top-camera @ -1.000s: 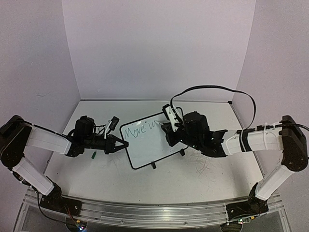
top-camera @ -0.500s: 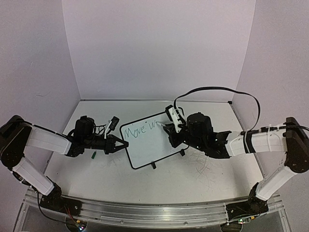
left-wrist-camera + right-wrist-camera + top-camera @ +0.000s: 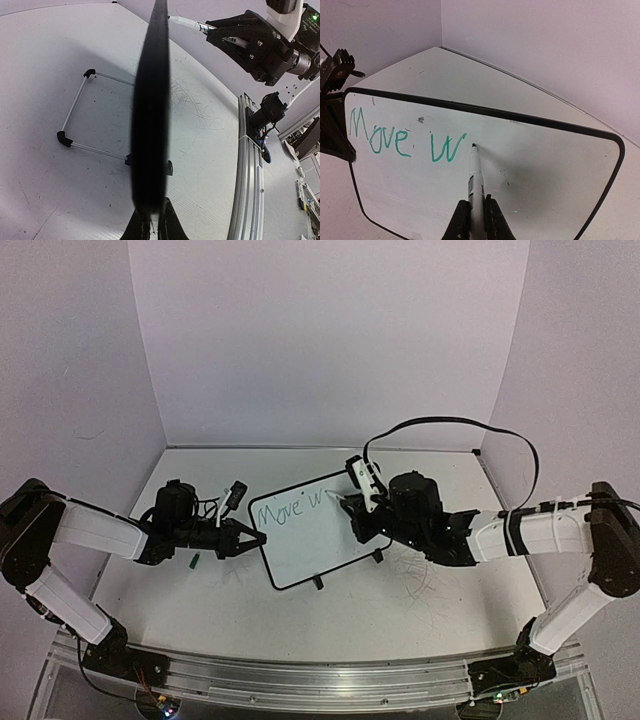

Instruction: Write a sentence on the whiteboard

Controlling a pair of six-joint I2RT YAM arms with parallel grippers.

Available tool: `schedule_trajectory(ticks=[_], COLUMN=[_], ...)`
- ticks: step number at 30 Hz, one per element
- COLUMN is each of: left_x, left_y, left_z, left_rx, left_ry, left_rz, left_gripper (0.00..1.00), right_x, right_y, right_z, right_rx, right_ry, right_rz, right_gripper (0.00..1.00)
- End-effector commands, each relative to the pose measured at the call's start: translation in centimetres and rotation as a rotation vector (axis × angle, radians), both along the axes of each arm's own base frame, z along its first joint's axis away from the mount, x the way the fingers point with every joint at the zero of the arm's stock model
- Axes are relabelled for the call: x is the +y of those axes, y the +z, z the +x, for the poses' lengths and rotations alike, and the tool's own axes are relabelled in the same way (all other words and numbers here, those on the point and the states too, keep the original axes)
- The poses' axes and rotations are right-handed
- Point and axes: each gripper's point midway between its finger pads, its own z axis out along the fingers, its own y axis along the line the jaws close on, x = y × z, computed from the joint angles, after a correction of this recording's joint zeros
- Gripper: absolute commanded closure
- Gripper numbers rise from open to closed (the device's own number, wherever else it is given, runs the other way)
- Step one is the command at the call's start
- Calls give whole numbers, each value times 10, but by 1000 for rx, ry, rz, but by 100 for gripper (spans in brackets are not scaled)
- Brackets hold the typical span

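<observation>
The whiteboard (image 3: 310,540) stands tilted on its feet mid-table, with "Move w" written in green along its upper left. My left gripper (image 3: 258,538) is shut on the board's left edge; in the left wrist view that edge is a dark blurred band (image 3: 150,125) rising from between the closed fingers of the left gripper (image 3: 153,220). My right gripper (image 3: 477,206) is shut on a white marker (image 3: 475,175). The marker's dark tip rests at the whiteboard (image 3: 545,165) just right of the "w". From above, the right gripper (image 3: 352,508) sits at the board's upper right.
A small green marker cap (image 3: 194,561) lies on the table under the left arm. The board's wire stand (image 3: 75,117) spreads out behind it. Dark scribble marks (image 3: 415,575) cover the tabletop right of the board. The rear wall is close behind.
The right gripper has shifted slightly to the right with the marker, from the end of the "w" to just past it. The left gripper and the board have stayed put.
</observation>
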Motion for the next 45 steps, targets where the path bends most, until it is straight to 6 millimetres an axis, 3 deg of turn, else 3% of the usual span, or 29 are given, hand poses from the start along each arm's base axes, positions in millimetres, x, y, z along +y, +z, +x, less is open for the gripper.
schedule_trajectory(ticks=[1, 19, 28, 34, 45], left_x=[2, 2, 3, 1, 1], left_y=[7, 7, 6, 6, 7], left_z=[8, 7, 9, 10, 9], left_rx=[-66, -64, -66, -63, -64], left_ry=[16, 13, 24, 19, 18], left_rz=[26, 27, 31, 31, 28], left_gripper=[100, 100, 100, 100, 100], right_x=[9, 4, 1, 1, 4], right_y=[26, 12, 42, 24, 16], right_z=[6, 13, -9, -8, 2], right_rx=[-40, -19, -47, -20, -11], right_ry=[6, -47, 44, 37, 2], right_rz=[62, 29, 104, 76, 48], right_gripper=[100, 100, 100, 100, 100])
